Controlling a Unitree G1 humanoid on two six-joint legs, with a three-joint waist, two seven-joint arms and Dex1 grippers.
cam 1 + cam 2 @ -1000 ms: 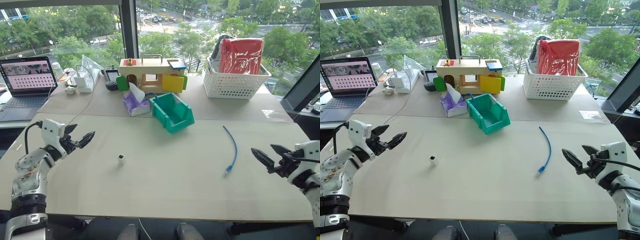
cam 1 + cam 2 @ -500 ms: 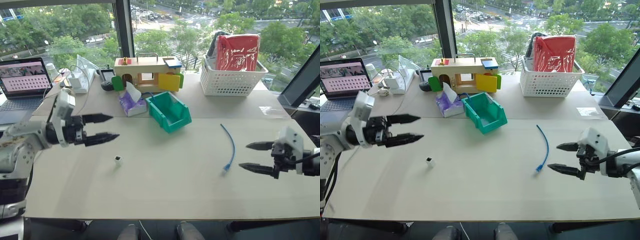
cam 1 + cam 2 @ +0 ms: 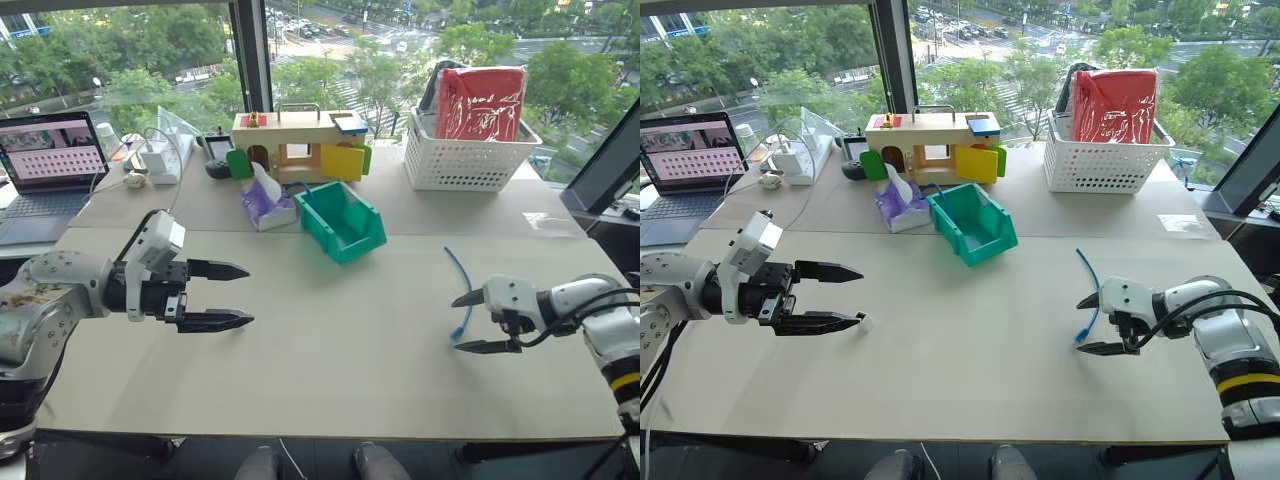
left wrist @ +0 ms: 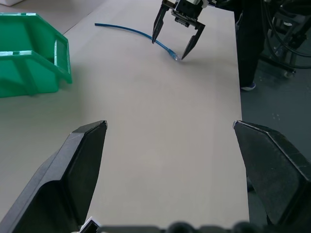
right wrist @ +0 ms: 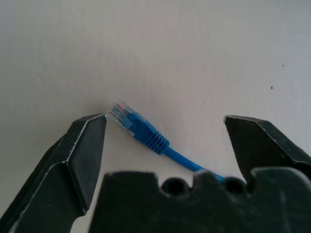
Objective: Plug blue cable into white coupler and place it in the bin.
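Counter [image 3: 330,340]: right gripper [image 3: 468,322], fingers spread, straddles blue cable [image 3: 462,290] plug at lower right; off-centre closure risks flicking it away.

broad beige table [image 3: 330,370] before tall windows [image 3: 130,60], leafy daylit street outside

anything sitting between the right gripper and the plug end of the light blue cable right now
Nothing visible does. The right gripper is open, one black finger on each side of the thin light-blue cable's clear plug, with only bare beige tabletop around it. The fingers have not closed on it.
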